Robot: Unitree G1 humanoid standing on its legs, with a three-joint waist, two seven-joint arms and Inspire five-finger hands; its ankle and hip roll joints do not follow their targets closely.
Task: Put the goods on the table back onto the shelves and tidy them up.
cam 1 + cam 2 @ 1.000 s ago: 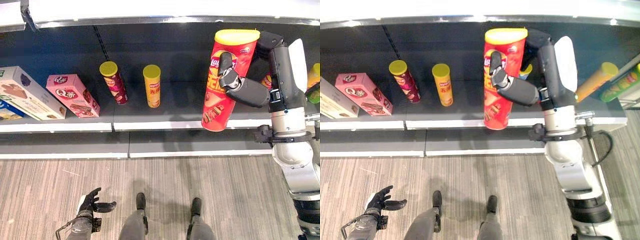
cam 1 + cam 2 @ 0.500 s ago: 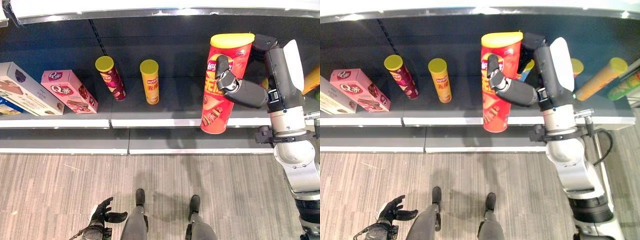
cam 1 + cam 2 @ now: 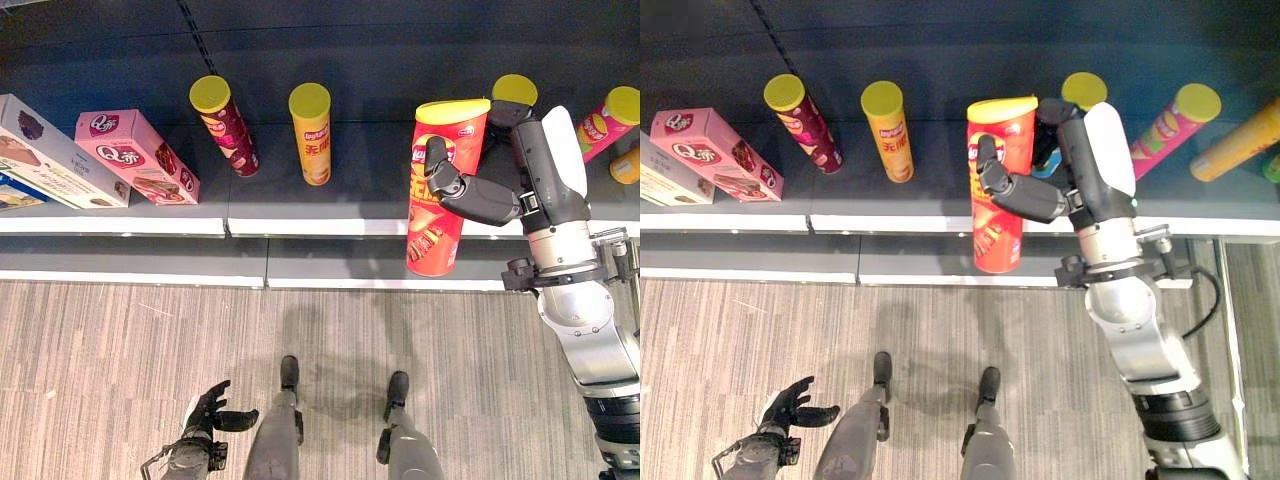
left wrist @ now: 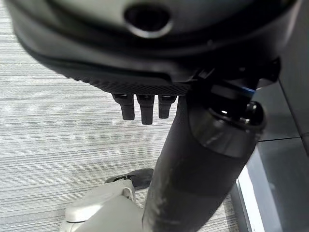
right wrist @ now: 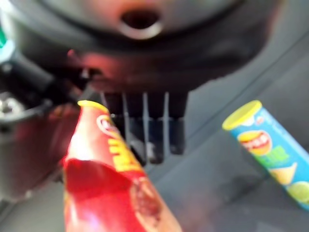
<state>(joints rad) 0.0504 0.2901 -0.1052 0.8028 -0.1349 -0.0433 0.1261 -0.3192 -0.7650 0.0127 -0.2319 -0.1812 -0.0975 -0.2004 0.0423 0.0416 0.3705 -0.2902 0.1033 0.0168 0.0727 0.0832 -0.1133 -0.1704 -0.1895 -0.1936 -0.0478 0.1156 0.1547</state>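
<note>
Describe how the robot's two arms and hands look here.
The right arm is silver-grey with rounded segments and a black collar at the wrist; its dark right hand carries a white back panel. The left hand is dark too, on a slim grey forearm.

- The scene is seen from above by the two eye views, set at the robot's head and faced down and forward onto the dark shelf (image 3: 300, 215) and the striped floor (image 3: 100, 370).
- The same stretch of shelf is shared by both eye views, from places slightly apart; the big red can (image 3: 440, 190) is seen right of middle in the left eye view and near the middle (image 3: 998, 190) in the right eye view.
- The floor (image 4: 58, 135) is looked down on from very close by the left wrist view, along its left hand (image 4: 142, 108).
- The red can (image 5: 111, 179) and a blue can (image 5: 270, 145) are seen at close range in the right wrist view, past the right hand (image 5: 149, 125).
</note>
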